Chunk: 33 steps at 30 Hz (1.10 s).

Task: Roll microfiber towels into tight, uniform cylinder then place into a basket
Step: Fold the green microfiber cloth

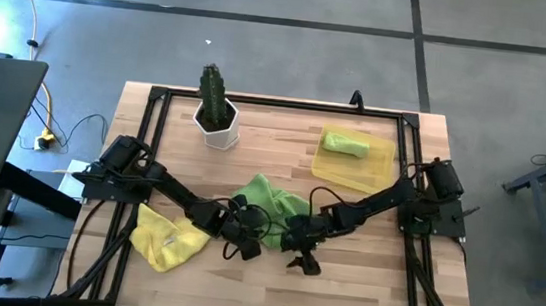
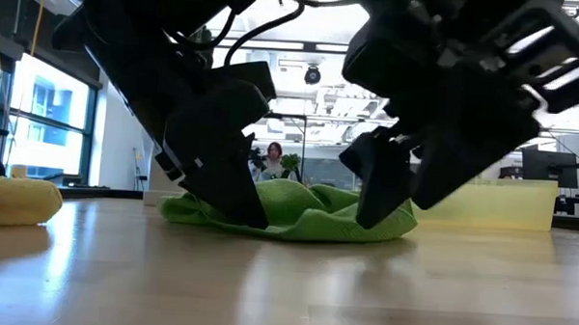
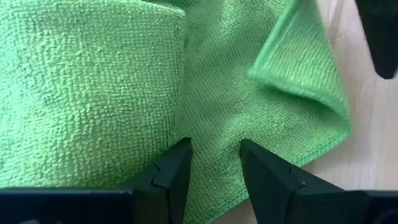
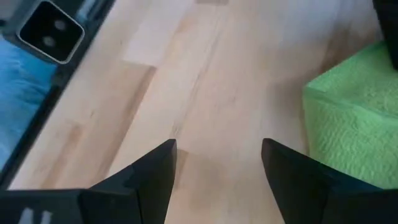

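Observation:
A lime green towel (image 1: 267, 195) lies crumpled on the middle of the table, with one corner folded over (image 3: 298, 56). My left gripper (image 1: 242, 245) is open, slanting down over the towel's near part (image 3: 214, 124), its fingertips low on either side of a strip of cloth. My right gripper (image 1: 301, 258) is open over bare wood, just beside the towel's near right edge (image 4: 351, 118), with nothing between its fingers. A yellow towel (image 1: 169, 239) lies bunched at the near left. The yellow basket (image 1: 380, 171) at the far right holds a rolled green towel (image 1: 344, 143). My left gripper comes at the green towel slanting down from the near left, its open fingertips (image 3: 177, 158) right at the cloth near the towel's near edge. Whether they touch the cloth I cannot tell. The towel lies slack on the table.
A white pot with a cactus (image 1: 218, 123) stands at the far left of the table. A black frame (image 1: 258, 99) runs around the tabletop. Bare wood shows along the near edge (image 2: 285, 288) and between the green towel and the basket.

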Tool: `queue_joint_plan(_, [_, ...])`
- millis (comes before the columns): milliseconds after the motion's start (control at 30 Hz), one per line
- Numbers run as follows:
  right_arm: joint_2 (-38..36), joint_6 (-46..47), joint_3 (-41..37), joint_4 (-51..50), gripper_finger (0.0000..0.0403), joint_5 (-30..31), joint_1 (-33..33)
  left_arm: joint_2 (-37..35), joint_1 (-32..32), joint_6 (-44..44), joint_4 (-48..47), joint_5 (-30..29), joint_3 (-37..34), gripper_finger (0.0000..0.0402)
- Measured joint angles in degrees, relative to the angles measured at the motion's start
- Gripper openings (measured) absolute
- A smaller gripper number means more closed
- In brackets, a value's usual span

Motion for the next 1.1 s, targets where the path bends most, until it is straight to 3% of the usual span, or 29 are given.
queue_joint_plan(67, [-0.3, -0.49, -0.02, -0.19, 0.0227, 4.34, 0.46, 0.02, 0.0, -0.01, 0.06, 0.0, -0.02, 0.013])
queue_joint_plan(267, [-0.64, -1.97, -0.02, 0.94, 0.0227, 26.08, 0.64, 0.09, 0.0, -0.42, 0.54, 0.02, -0.07, 0.013])
queue_joint_plan(333, [-0.57, -1.99, -0.04, 0.72, 0.0227, 28.82, 0.43, 0.09, 0.0, -0.44, 0.54, 0.02, -0.07, 0.013])
queue_joint_plan(567, [0.61, 2.99, -0.04, -2.05, 0.0227, 16.65, -0.26, 0.11, 0.0, -0.46, 0.58, 0.05, -0.09, 0.013])
queue_joint_plan(833, [-0.05, 0.2, -0.04, -1.14, 0.0227, 3.33, 3.62, 0.11, 0.0, -0.55, 0.56, 0.22, -0.11, 0.013])
queue_joint_plan(1000, [-0.05, -4.33, -0.04, -0.99, 0.0227, 2.7, 6.43, 0.11, 0.0, -0.59, 0.56, 0.22, -0.11, 0.013])
queue_joint_plan(1100, [-0.07, -5.06, -0.04, -0.89, 0.0227, 5.99, 7.26, 0.11, 0.0, -0.63, 0.56, 0.22, -0.11, 0.013])
